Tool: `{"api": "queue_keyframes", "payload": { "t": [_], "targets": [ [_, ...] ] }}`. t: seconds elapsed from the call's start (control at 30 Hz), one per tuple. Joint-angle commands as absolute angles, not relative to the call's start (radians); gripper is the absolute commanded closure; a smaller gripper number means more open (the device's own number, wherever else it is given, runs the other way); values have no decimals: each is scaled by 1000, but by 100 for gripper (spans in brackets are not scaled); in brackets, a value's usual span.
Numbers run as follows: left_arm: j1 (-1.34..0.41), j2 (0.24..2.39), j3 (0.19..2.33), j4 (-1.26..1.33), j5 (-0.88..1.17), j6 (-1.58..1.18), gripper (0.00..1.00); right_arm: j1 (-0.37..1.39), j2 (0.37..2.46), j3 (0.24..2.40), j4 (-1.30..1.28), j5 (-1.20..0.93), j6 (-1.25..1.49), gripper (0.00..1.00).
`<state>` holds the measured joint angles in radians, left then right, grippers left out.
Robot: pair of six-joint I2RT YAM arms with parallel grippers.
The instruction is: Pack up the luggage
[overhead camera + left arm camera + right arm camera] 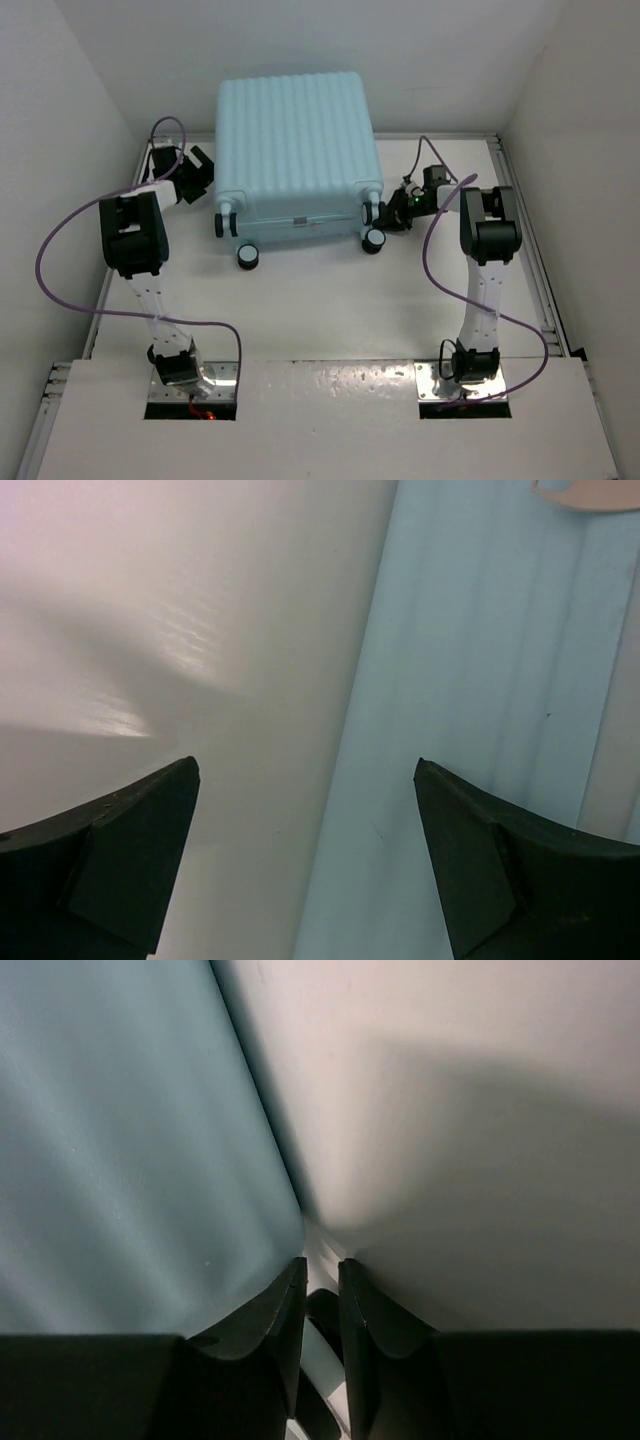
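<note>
Where the two arm bases sit, a pale board [330,420] with two cut-outs spans the near edge, its surface glossy and blotchy. Beyond it lies the white table [320,310], matte and bare between the arms, with metal rails along its left and right sides. Purple cables [60,250] loop off both arms.

Left gripper [195,170] is beside the luggage's left edge. In the wrist view its fingers [120,850] stand wide apart, holding nothing, over the seam where white table [150,630] meets aqua shell [480,730].

Right gripper [385,213] is at the case's near right corner, close to a wheel. In the wrist view the fingers [270,1330] are drawn almost together. Something dark sits in the slim gap, too blurred to say whether it is pinched.

Luggage [295,150] lies flat and closed at the far middle of the table, ribbed side up, wheels [247,257] facing the near edge and its top end at the back wall.

White walls [60,90] enclose the table on the left, right and rear.
</note>
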<state>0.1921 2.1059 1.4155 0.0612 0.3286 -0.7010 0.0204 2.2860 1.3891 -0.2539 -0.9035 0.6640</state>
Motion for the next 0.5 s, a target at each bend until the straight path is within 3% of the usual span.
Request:
{"api": "queue_keyframes", "payload": {
  "t": [0.0, 0.1, 0.2, 0.37, 0.47],
  "targets": [
    [95, 1983, 1357, 107, 486, -704, 5, 80, 2244, 1512, -112, -999, 767, 76],
    [124, 1854, 1277, 92, 439, -652, 4, 48, 2183, 1493, -92, -983, 741, 75],
    [173, 1691, 1224, 17, 423, -539, 2, 3, 2021, 1347, 93, -962, 695, 71],
    [229, 1603, 1331, -397, 420, -291, 0, -58, 1632, 1128, 50, -890, 343, 63],
    [253, 1479, 1268, -442, 336, -241, 0, -40, 1410, 968, 40, -753, 119, 48]
  ]
}}
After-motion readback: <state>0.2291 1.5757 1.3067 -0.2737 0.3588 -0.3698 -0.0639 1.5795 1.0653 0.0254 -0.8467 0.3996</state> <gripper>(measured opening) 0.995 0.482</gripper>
